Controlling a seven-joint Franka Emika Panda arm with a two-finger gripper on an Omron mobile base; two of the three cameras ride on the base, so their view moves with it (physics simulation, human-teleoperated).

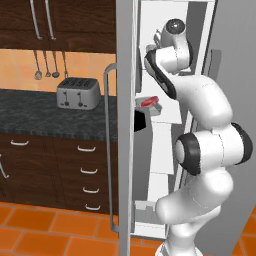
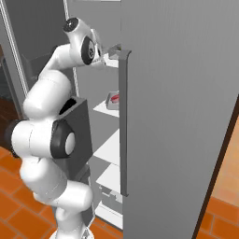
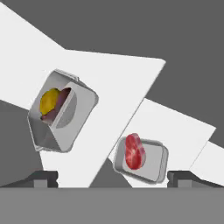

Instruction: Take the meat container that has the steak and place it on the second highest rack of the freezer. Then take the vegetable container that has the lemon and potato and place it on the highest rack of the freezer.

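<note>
inside the freezer, the vegetable container sits on the upper rack and the meat container below, as tasked. the gripper hangs empty, jaws wide apart.

No readable text in any view.

The freezer door and white inner walls carry no brand, label or number. The toaster on the surface has a blank front. The meat container and the vegetable container are unmarked, and the dark wooden cabinets bear no signs.
</note>
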